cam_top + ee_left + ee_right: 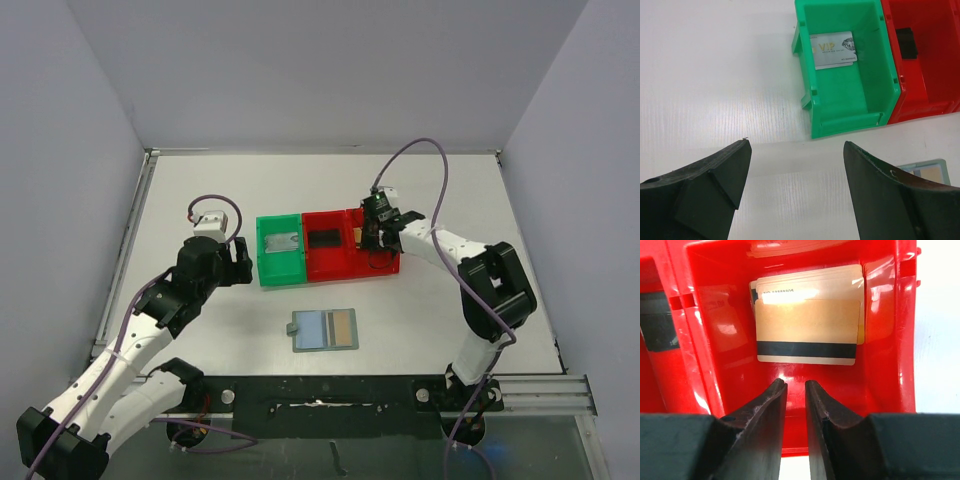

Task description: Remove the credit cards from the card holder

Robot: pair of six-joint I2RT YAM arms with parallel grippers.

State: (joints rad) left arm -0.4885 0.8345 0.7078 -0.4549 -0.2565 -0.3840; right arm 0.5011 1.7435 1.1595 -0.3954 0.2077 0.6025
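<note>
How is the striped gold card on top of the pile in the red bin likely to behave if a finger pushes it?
The striped gold card looks thin and flat, so probably stiff yet light. It rests on a loose pile of cards, so a push would likely slide it askew. The glossy floor of the red bin suggests little grip.

From above, the right hand [378, 235] covers most of the right red bin [385, 266], hiding what lies in it. In the right wrist view the striped card [807, 332] on top hides most of the gold stack [840, 282] beneath; how many cannot be told. The left red bin [660, 370] and its dark card [657, 322] run off the left edge. In the left wrist view only a corner of the card holder [925, 166] shows past a finger [890, 200]; small print on the silver card [834, 50] is unreadable.
</note>
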